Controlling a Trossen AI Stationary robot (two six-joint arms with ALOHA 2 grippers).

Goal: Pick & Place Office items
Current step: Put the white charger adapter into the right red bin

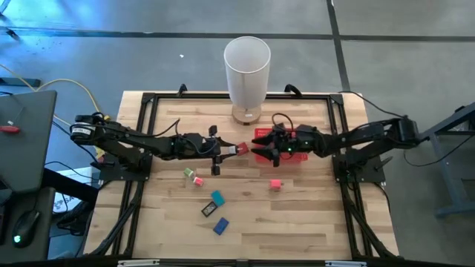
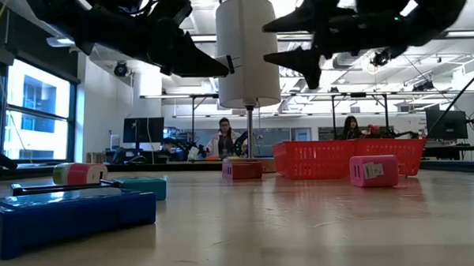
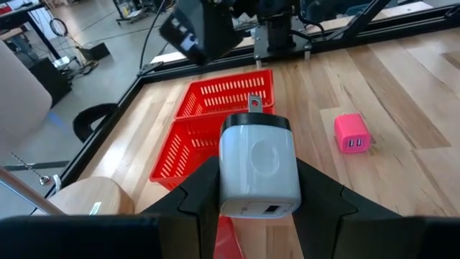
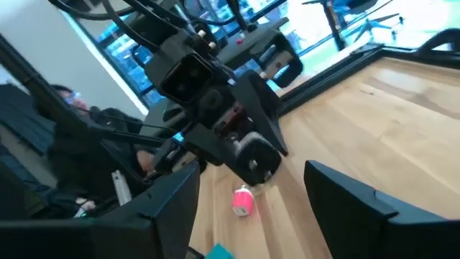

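Note:
My left gripper [image 1: 231,150] hovers above the table's middle, just left of the red mesh tray [image 1: 298,156], shut on a white charger block [image 3: 259,162]. My right gripper [image 1: 266,148] hangs open over the tray's left end, facing the left gripper [image 4: 251,155]. The other small pieces lie flat on the wood. They are a pink charger [image 1: 275,184], a teal piece [image 1: 217,198], a dark one [image 1: 208,211], a blue one [image 1: 221,225], two small green-and-pink ones [image 1: 193,176], and a red piece [image 2: 242,170] below the left gripper. My left gripper pinches the white charger block by its two side faces [image 3: 228,180], one finger [image 3: 201,198] on each side. The metal prong [image 3: 254,103] points forward toward the tray. The low view shows the fingers well above the table, so the block is lifted clear.
A tall white cylinder [image 1: 247,70] stands on a round wooden base at the far edge, behind the tray. A black frame [image 1: 148,133] runs around the table. Bare wood lies toward the near edge, beyond the scattered pieces. People sit in the room behind [image 2: 224,137].

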